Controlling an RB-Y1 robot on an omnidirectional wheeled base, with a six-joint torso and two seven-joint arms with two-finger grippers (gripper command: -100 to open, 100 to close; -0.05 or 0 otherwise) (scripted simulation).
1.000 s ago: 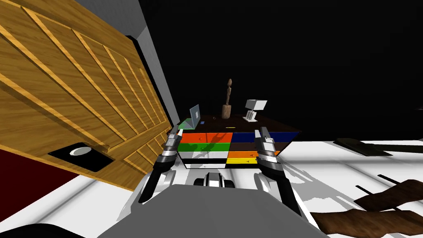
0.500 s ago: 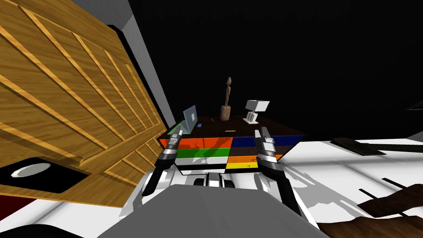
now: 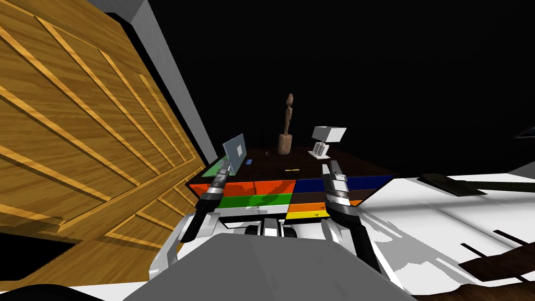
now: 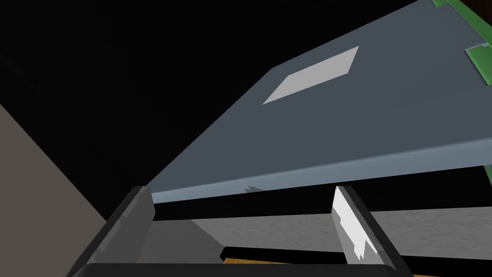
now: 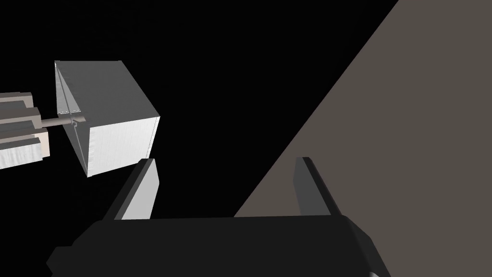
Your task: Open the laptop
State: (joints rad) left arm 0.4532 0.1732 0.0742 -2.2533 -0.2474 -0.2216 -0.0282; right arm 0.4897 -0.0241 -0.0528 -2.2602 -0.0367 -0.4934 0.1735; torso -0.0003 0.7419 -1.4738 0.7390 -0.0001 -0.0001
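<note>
Slate-grey laptop [image 3: 234,151], lid [image 4: 336,110] part-raised over its green base [image 3: 213,170], is pictured on the left corner of the dark-topped desk [image 3: 360,167]. The left tool [image 3: 225,166] is held spread wide at the lid's edge, with fuller opening judged outstanding.

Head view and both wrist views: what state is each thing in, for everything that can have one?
laptop: lid raised part way, tilted.
left hand: open, fingers at the lid's free edge.
right hand: open, holding nothing.
drawers: all fronts flush, shut.
wooden figurine: upright.
white box on a stand: upright.
</note>
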